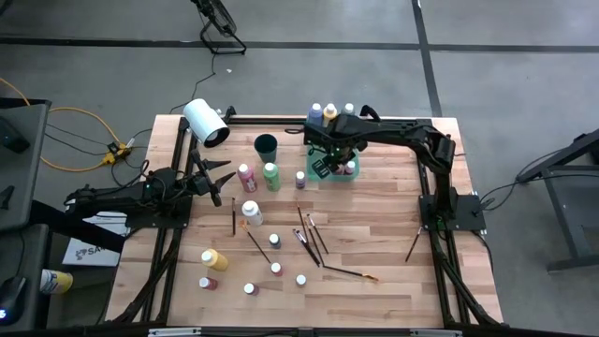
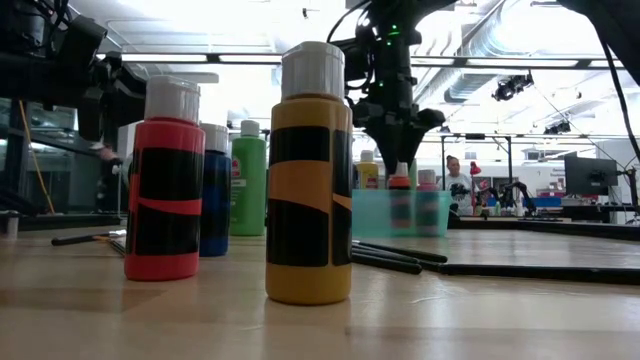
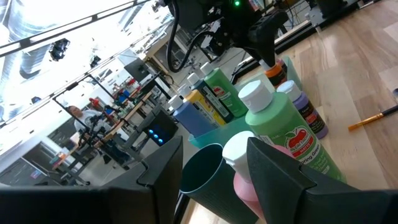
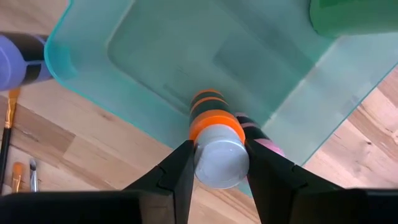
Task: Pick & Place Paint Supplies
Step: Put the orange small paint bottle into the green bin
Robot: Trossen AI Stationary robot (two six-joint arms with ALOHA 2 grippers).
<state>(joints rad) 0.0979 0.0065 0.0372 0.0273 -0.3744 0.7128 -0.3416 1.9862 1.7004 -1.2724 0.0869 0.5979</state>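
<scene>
While the left gripper [image 1: 223, 178] is waiting left of the pink bottle [image 1: 246, 177] with jaws parted, the right gripper [image 4: 217, 163] is holding an orange bottle [image 4: 213, 140] over the green tray [image 4: 186, 56].

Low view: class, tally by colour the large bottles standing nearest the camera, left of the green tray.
Red bottle: 1
Blue bottle: 1
Green bottle: 1
Yellow bottle: 1
Total: 4

Bright overhead glare; near bottles softly blurred.
</scene>
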